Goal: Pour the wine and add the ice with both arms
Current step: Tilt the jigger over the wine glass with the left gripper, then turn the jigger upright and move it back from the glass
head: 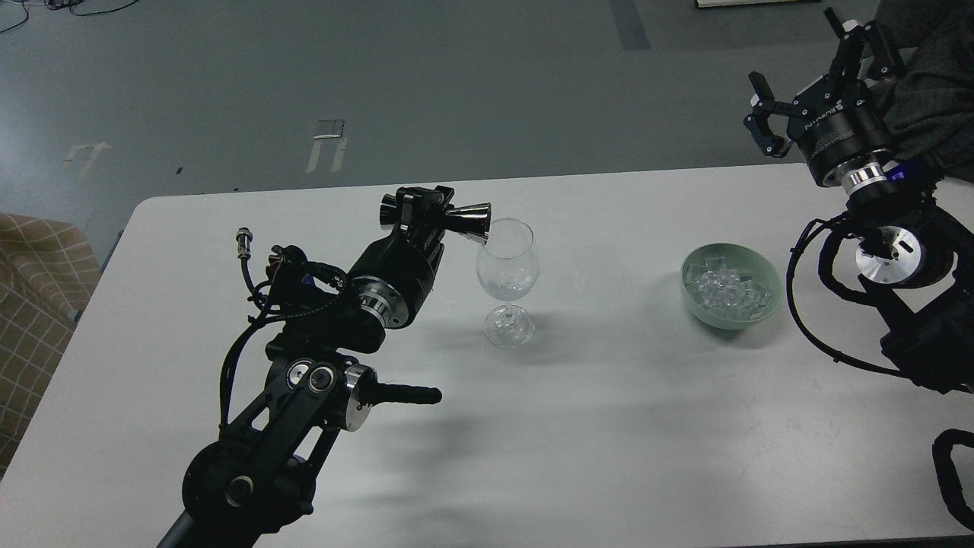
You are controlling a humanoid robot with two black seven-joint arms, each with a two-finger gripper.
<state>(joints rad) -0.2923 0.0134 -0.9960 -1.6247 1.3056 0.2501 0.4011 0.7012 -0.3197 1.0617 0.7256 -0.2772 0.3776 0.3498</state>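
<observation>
On the white worktop (609, 426) stands a clear glass (507, 278). Left gripper (426, 215) is clamped on a dark metal cup (464, 220) (a two-ended one), tipped sideways with its mouth at the glass rim. I cannot tell if any wine is in the glass. Ice (727, 289) lies in a green bowl (765, 308), to the right of the glass. Right gripper (818, 80) hangs high above the worktop's far right edge, fingers spread wide, holding nothing, well apart from the ice.

Just right of my left claw (423, 213), the jigger (466, 221) it held touched the wine glass (507, 274) rim. The bowl (768, 304) holding ice (724, 289) sat farther right on the table (593, 441), to the left of my right claw (818, 80).
</observation>
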